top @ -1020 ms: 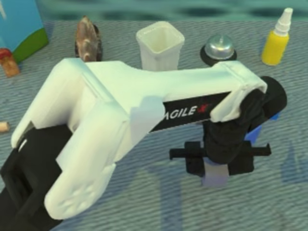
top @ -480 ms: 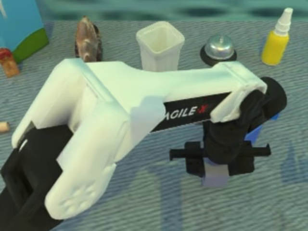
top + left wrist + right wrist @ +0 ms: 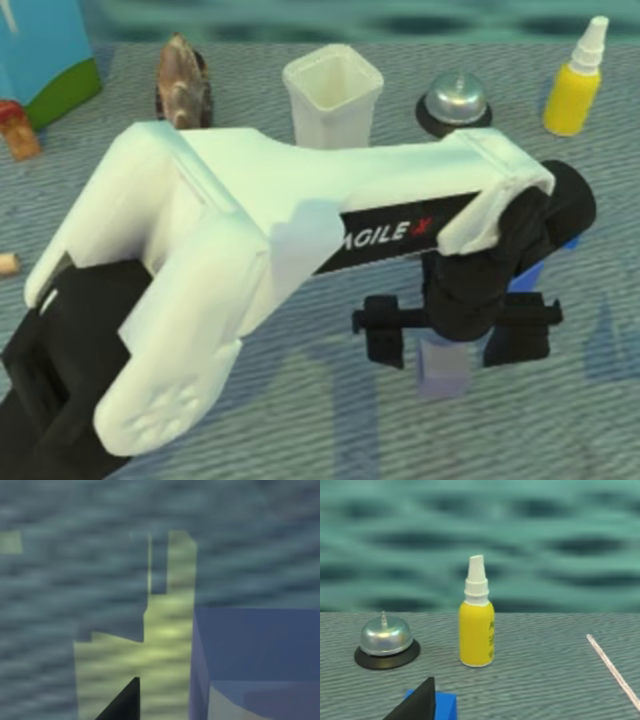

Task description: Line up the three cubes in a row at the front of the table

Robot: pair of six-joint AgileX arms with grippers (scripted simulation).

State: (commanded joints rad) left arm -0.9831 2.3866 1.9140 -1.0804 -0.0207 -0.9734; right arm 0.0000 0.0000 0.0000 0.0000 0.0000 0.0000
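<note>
My left arm reaches across the table. Its gripper points down at the front right and is open. The small pale lavender cube stands on the fabric between the spread fingers, which are clear of it. In the left wrist view that cube lies close beside one dark finger. A blue cube peeks out behind the left wrist, mostly hidden by it. The right wrist view shows a bright blue cube behind one dark finger. My right arm is outside the top view.
Along the back stand a white square cup, a silver bell, a yellow dropper bottle, a brown rock and a blue-green carton. A thin white rod lies at the right.
The left gripper's fingers have spread apart and let go of the lavender cube, which now rests on the table. The arm itself has hardly moved.
</note>
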